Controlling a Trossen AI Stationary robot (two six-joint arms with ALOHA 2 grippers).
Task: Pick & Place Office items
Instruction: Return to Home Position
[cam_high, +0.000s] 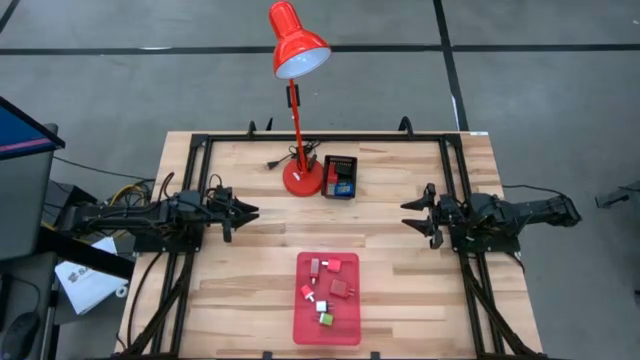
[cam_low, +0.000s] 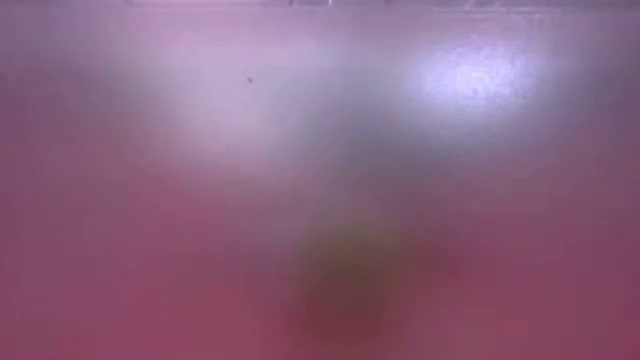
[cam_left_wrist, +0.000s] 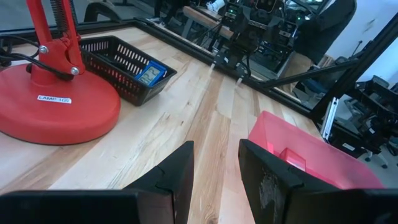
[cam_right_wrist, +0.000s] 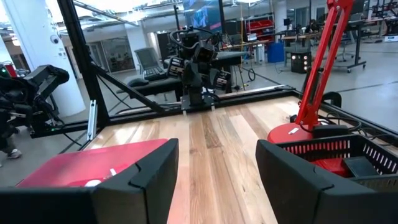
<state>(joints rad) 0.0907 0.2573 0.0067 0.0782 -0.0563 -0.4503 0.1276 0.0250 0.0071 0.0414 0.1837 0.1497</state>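
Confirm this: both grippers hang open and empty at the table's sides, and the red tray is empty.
Not quite. The red tray is not empty: the high view shows several small office items lying in it. The left gripper and right gripper are indeed open, holding nothing.

Bright, even overhead light on the pale wooden counter (cam_high: 420, 300), faint shadows; low view all haze, one glare patch.
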